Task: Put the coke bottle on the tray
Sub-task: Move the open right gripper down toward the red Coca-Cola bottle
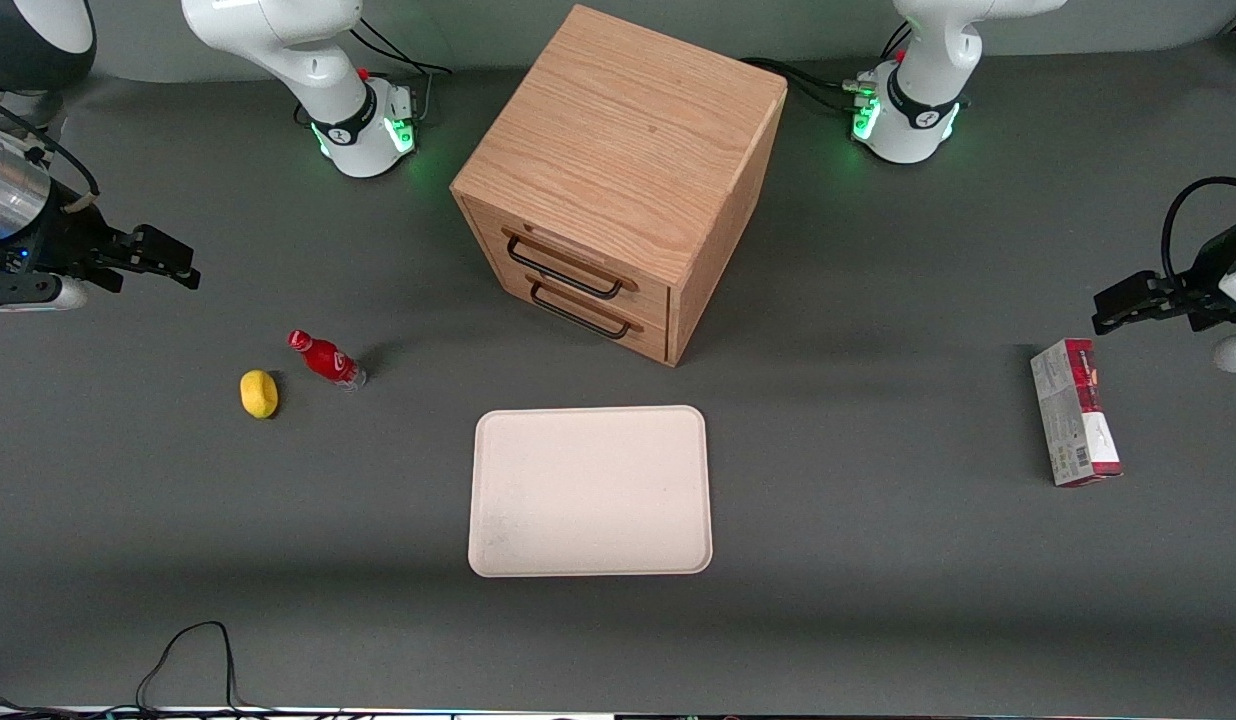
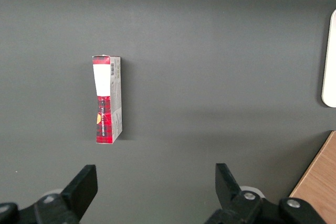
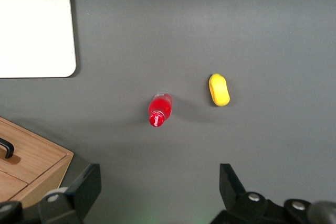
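One tray (image 1: 590,490), one coke bottle (image 1: 326,359), end effector (image 1: 173,262) open

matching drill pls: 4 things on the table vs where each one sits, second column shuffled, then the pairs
Things:
1. coke bottle
2. tray
3. tool
4. red and white carton

Places or states:
A. toward the parked arm's end of the table
B. open, up in the air at the working arm's end, holding nothing
C. standing on the cloth beside the yellow lemon-like object
D. bare, in front of the wooden drawer cabinet, nearer the front camera

Pairs: 1-C, 2-D, 3-B, 4-A
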You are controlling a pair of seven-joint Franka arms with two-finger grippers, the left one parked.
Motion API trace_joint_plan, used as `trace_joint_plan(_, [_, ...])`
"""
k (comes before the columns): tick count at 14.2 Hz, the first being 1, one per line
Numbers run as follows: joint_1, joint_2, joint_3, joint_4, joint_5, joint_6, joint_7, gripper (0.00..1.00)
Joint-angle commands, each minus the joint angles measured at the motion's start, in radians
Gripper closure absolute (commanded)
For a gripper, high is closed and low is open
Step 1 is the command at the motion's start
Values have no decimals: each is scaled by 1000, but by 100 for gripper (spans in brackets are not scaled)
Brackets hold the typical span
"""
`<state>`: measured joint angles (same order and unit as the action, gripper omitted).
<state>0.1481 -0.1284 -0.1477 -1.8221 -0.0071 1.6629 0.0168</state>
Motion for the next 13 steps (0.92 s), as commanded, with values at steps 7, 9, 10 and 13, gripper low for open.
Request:
trace_joint_plan(7, [8,58,-1,-8,18,0,17,0])
trace_joint_plan(9, [14,41,-1,-128,18,105,17,0])
trace_joint_plan(10, [14,32,-1,-197,18,170,17,0])
trace_joint_plan(13, [16,24,-1,-414,18,430,15,0])
